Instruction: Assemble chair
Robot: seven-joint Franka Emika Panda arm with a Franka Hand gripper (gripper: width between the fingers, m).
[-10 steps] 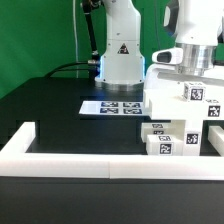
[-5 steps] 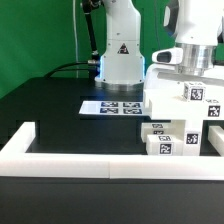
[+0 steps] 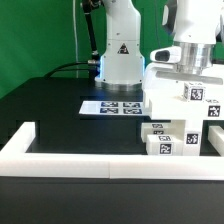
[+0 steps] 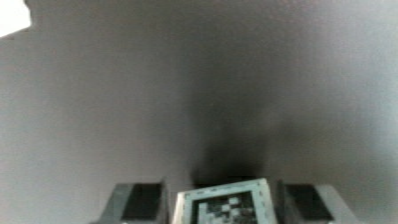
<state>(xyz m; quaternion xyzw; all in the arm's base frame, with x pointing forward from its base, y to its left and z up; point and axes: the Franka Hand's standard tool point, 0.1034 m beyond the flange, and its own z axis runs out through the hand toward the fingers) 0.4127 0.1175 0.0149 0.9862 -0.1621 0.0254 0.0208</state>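
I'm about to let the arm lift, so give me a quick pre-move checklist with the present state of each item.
1. Gripper shut on a tagged white plastic chair part: ok, the wrist view shows it between the fingers.
2. Part centred between the fingers: ok.
3. Which chair part is held: cannot tell.
4. Large white blocky chair assembly standing upright: ok.
5. Flat white marker board clear of the parts: ok.
6. Long low white barrier wall clear of the gripper: ok.
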